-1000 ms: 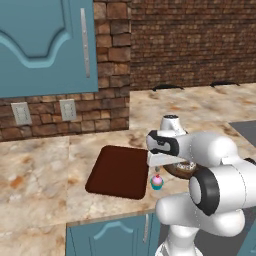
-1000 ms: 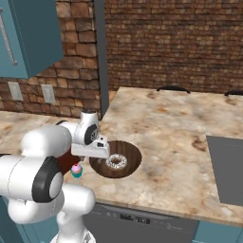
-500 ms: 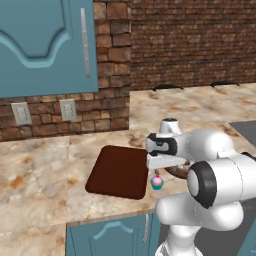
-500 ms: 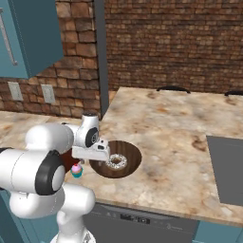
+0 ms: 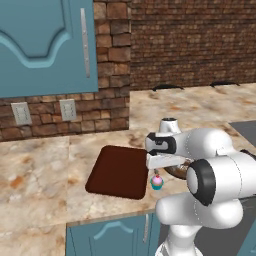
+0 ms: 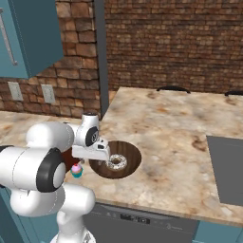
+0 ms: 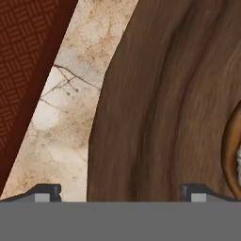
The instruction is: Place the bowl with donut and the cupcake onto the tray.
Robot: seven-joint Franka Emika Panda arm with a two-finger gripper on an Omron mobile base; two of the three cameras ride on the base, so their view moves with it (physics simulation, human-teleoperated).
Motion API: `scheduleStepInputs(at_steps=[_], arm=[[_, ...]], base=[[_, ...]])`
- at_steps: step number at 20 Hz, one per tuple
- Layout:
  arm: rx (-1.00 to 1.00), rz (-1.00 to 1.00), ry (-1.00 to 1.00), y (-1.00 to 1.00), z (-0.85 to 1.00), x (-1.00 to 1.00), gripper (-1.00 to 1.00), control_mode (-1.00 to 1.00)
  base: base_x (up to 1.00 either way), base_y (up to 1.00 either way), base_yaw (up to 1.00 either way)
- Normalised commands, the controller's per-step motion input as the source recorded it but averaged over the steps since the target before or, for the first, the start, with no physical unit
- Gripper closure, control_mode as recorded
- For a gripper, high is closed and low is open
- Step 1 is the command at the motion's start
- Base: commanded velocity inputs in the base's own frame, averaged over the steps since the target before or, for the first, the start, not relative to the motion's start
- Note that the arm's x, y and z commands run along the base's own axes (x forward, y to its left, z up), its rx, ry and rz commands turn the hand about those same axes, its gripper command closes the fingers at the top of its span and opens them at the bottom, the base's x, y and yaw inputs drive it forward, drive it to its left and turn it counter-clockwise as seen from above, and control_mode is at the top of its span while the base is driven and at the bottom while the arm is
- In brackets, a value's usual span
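Gripper (image 7: 120, 193) is spread wide, straddling the near rim of the bowl (image 6: 130, 156), holding nothing. Donut (image 6: 116, 163) sits inside it. Cupcake (image 5: 157, 182) is on the counter (image 6: 171, 123) just beside the tray (image 5: 117, 171).

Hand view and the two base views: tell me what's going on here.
The robot arm has its open gripper right down at the bowl, one fingertip over the counter and the other over the bowl's inside, so the rim sits between them. Nothing is gripped yet. The donut lies in the bowl. The cupcake stands on the counter between the bowl and the tray. The tray has nothing on it, so both placements are yet to be done.
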Motion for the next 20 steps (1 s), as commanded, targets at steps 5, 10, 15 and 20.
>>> scheduleStepInputs(at_steps=[5,10,15,20], arm=[[0.00,0.00,0.00,0.00,0.00,0.00,1.00,-1.00],[0.00,0.00,0.00,0.00,0.00,0.00,1.00,-1.00],[0.00,0.00,0.00,0.00,0.00,0.00,1.00,-1.00],[0.00,0.00,-0.02,0.00,0.00,0.00,1.00,-1.00]], base=[[0.00,0.00,0.00],[0.00,0.00,0.00],[0.00,0.00,0.00],[0.00,0.00,0.00]])
